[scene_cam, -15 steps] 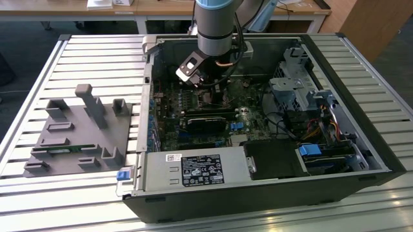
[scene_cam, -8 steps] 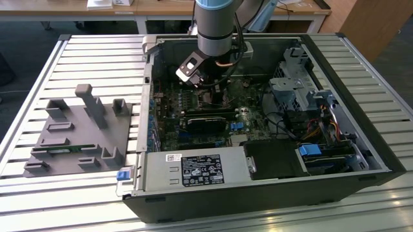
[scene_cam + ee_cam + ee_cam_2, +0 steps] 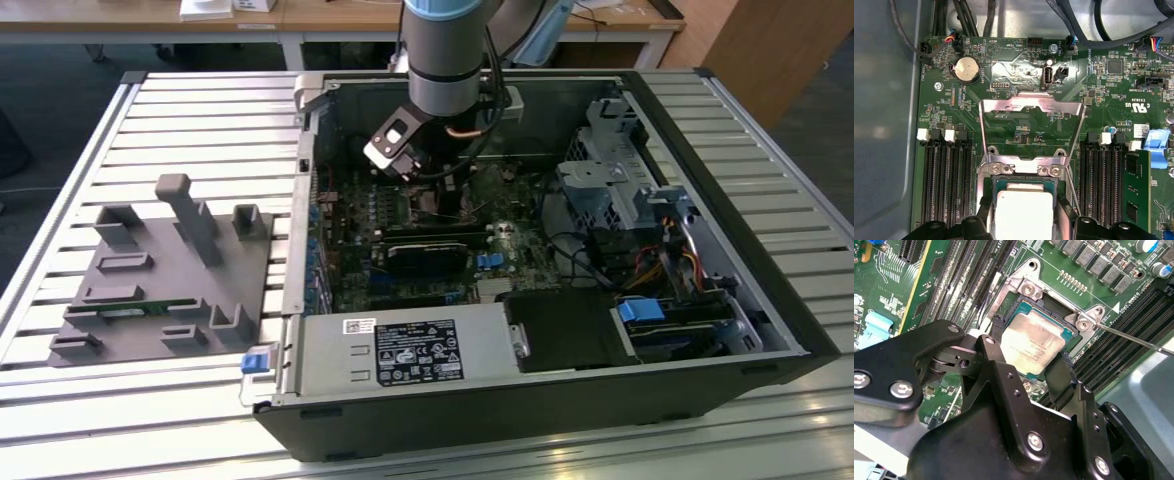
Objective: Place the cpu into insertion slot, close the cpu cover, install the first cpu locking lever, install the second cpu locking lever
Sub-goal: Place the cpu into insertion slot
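The cpu [image 3: 1035, 337], a silvery square chip, lies low in the insertion slot [image 3: 1055, 308], whose dark rim and metal brackets frame it. My gripper [image 3: 1030, 347] straddles it with one black finger [image 3: 995, 335] beside each of two opposite edges, open around the chip. In the first wrist view the cpu [image 3: 1023, 207] sits between the fingers [image 3: 985, 212] inside the slot [image 3: 1024, 183]. The cpu cover [image 3: 988, 130], a silver frame with a large window, stands swung open beyond the slot. A thin locking lever [image 3: 1134, 338] sticks out unlatched. In the exterior view the gripper [image 3: 438, 195] reaches down into the case.
Rows of black memory slots [image 3: 946, 185] flank the socket on both sides. The open computer case [image 3: 721, 150] holds a drive cage [image 3: 607, 170], cables and a power supply [image 3: 400, 350]. A grey holder fixture [image 3: 160, 270] lies on the slatted table at the exterior view's left.
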Tool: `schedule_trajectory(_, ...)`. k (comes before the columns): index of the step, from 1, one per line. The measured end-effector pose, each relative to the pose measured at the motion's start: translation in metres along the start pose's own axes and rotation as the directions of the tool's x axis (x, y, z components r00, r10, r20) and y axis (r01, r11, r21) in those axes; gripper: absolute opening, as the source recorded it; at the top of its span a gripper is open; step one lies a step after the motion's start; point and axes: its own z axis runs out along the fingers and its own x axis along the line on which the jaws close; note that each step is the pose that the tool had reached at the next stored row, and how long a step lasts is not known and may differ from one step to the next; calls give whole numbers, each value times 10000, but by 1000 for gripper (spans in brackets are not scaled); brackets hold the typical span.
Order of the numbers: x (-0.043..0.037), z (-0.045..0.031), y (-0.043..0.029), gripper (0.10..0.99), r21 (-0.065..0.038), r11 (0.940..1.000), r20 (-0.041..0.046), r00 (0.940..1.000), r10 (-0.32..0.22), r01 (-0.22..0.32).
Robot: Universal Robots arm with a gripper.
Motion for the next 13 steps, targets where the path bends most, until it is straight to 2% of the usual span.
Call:
schedule_trajectory(8, 9, 0, 11, 612, 1, 10000, 1, 10000, 0, 0)
schedule_trajectory(9, 29, 1, 92, 612, 2, 10000, 3, 10000, 0, 0)
schedule_trajectory(13, 30, -21, 93, 612, 1, 10000, 1, 10000, 0, 0)
